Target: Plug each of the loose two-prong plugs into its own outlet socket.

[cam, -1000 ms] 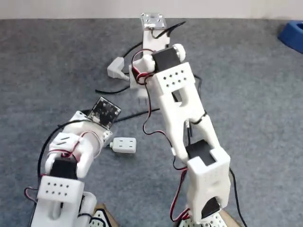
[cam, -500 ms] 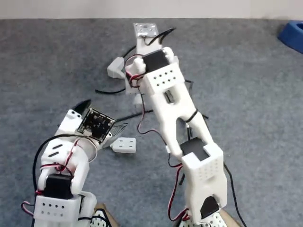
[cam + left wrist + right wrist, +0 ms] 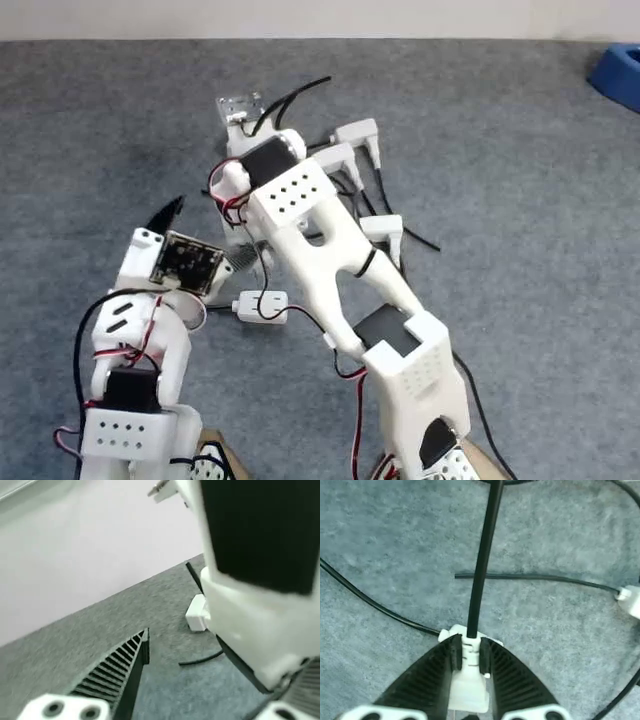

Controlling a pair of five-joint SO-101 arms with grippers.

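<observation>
The right gripper (image 3: 468,645) is clamped on a white plug (image 3: 466,677), jaws closed against its two flanks; the plug's black cable (image 3: 482,560) runs straight out from between the fingertips, so the plug's long axis lies in line with the jaws; its prongs are hidden in the grip and I cannot tell which way they face.

In the high view that gripper sits at the far end of its reach, low over the grey carpet (image 3: 520,200); the outlet block (image 3: 262,305) lies flat, well back towards the arm bases, under the flank of the right forearm; the held plug must come back that way, and probably be turned to face the sockets.

The left gripper (image 3: 205,238) hangs open and empty, tilted upward, just beside the block; it is the nearer of the two and looks placed to steady the block, though it could also crowd the approach.

Three more loose plugs (image 3: 358,132) (image 3: 340,155) (image 3: 385,228) lie beyond the right arm, their cables crossing; the held cable may drag across them; a thinner cable (image 3: 535,577) lies crosswise ahead of the jaws.
</observation>
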